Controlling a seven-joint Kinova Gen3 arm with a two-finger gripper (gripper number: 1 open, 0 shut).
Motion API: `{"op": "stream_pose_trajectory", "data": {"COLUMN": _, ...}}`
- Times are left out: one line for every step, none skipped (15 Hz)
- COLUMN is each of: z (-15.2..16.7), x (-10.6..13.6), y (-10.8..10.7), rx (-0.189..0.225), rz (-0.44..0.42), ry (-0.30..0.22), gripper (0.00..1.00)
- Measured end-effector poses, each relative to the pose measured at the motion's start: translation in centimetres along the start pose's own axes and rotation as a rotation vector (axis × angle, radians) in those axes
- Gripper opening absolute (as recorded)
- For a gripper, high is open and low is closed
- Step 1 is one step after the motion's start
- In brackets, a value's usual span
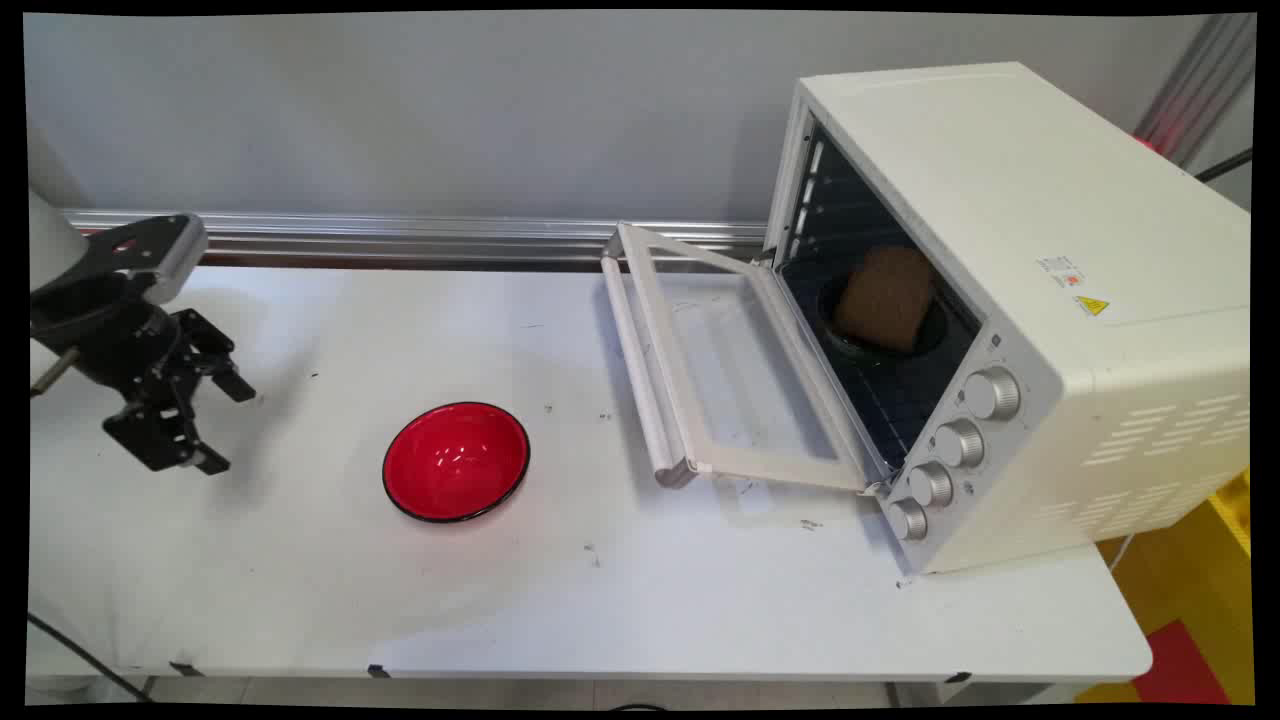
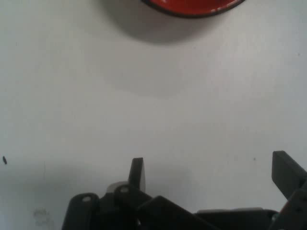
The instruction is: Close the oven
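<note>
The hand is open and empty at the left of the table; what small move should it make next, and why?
Probably a short move toward the red bowl. The hand hangs open and empty above bare table, and the bowl is the nearest thing, its rim just showing at the hand view's top edge. The bread lies far off, inside the open oven.

Bowl (image 1: 456, 462): glossy red inside, thin black rim. Gripper (image 1: 222, 424): black throughout, fingers (image 2: 137, 173) black. Table (image 1: 600, 600): white, few small dark specks. Toaster oven (image 1: 1010, 300): off-white casing, dark interior, white-framed glass door (image 1: 735, 370), four silver knobs (image 1: 950, 450), small yellow warning sticker on top. Bread slice (image 1: 885, 297) inside: brown. Wall (image 1: 400, 110): pale grey. Floor (image 1: 1190, 580) at right: yellow, red patch.
</note>
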Motion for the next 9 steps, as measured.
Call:
{"op": "stream_pose_trajectory", "data": {"z": 0.3, "x": 0.2, "y": 0.0, "rx": 0.002, "rz": -0.003, "ry": 0.01, "gripper": 1.0}}
{"op": "stream_pose_trajectory", "data": {"z": 0.4, "x": 0.4, "y": -0.1, "rx": 0.005, "rz": -0.007, "ry": 0.024, "gripper": 1.0}}
{"op": "stream_pose_trajectory", "data": {"z": 0.8, "x": 0.8, "y": -0.2, "rx": 0.008, "rz": -0.012, "ry": 0.044, "gripper": 1.0}}
{"op": "stream_pose_trajectory", "data": {"z": 1.1, "x": 1.6, "y": -0.4, "rx": 0.012, "rz": -0.02, "ry": 0.076, "gripper": 1.0}}
{"op": "stream_pose_trajectory", "data": {"z": 1.5, "x": 2.7, "y": -0.6, "rx": 0.01, "rz": -0.037, "ry": 0.116, "gripper": 1.0}}
{"op": "stream_pose_trajectory", "data": {"z": 1.7, "x": 3.4, "y": -0.7, "rx": 0.007, "rz": -0.049, "ry": 0.143, "gripper": 1.0}}
{"op": "stream_pose_trajectory", "data": {"z": 2.0, "x": 4.4, "y": -0.9, "rx": -0.001, "rz": -0.069, "ry": 0.182, "gripper": 1.0}}
{"op": "stream_pose_trajectory", "data": {"z": 2.4, "x": 5.6, "y": -1.2, "rx": -0.014, "rz": -0.092, "ry": 0.228, "gripper": 1.0}}
{"op": "stream_pose_trajectory", "data": {"z": 2.7, "x": 6.4, "y": -1.4, "rx": -0.024, "rz": -0.104, "ry": 0.256, "gripper": 1.0}}
